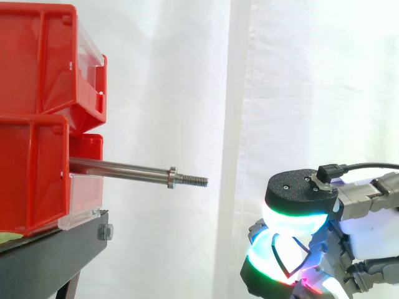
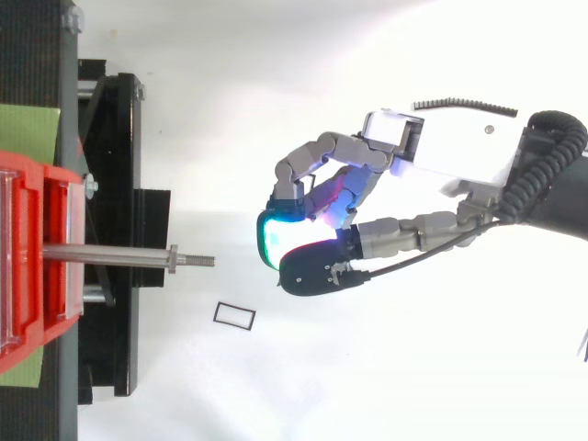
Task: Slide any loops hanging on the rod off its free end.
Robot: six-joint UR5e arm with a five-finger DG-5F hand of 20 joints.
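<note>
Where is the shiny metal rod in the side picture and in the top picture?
Side view: the rod sticks out of the red bins at the left and points right, with its free end near the picture's middle.
Top view: the rod runs right from the red bins at the left edge, a little below mid height.
Shared landmark: the collar just before the rod's threaded tip.

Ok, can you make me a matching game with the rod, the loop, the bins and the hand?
Things:
1 rod
2 loop
3 bins
4 hand

Clues:
a red
b lying flat, off the rod
c out past the rod's tip, not touching it
d sticks out of the bins, nothing hanging on it

Pairs: 1-d, 2-b, 3-a, 4-c
</note>
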